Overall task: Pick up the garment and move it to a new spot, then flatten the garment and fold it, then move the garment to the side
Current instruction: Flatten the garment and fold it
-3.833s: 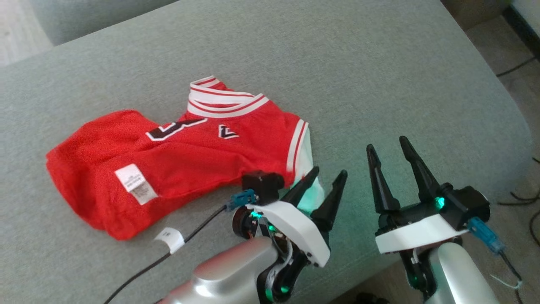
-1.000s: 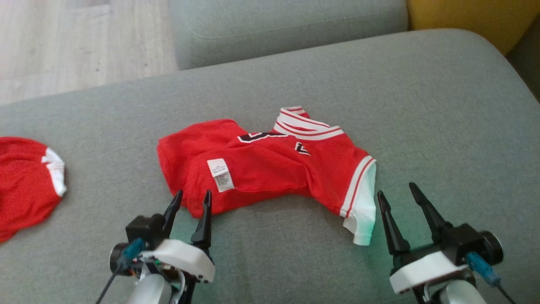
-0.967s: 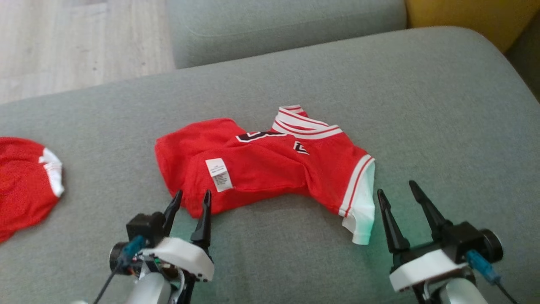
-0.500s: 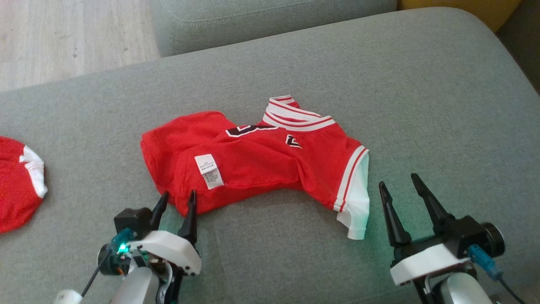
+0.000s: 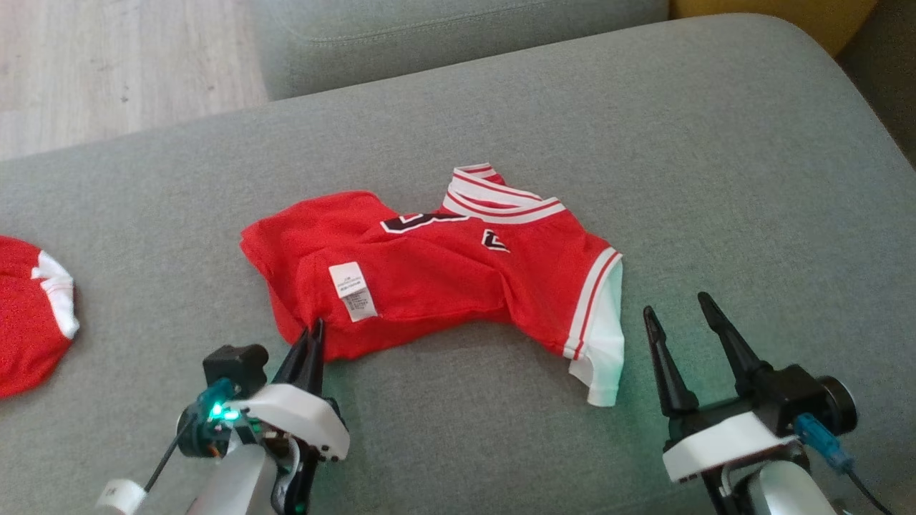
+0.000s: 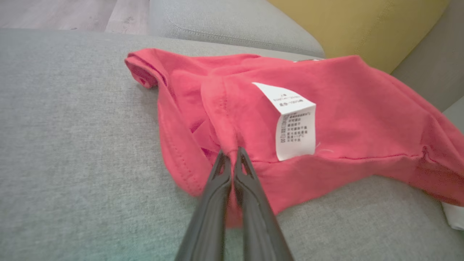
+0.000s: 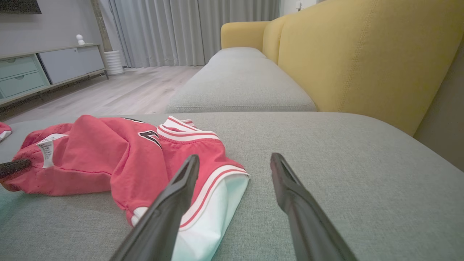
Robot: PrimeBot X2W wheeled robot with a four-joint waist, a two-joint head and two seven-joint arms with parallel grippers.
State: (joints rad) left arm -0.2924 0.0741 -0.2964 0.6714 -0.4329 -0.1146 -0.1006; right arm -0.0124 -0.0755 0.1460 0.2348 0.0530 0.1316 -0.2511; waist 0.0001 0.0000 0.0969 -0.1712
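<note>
A: Garments in frame, counted?
B: Two, both red: a jersey [image 5: 444, 279] and a second garment [image 5: 25, 329].
A: Grippers?
B: Two: left gripper [image 5: 315, 335], right gripper [image 5: 675, 302]. One white label [image 5: 352, 291].

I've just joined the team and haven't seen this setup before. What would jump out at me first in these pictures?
A bright red jersey with white-striped trim lies crumpled in the middle of the grey sofa seat. The left hand is shut on its near hem beside a white care label, while the right hand stands open near the white sleeve edge.
</note>
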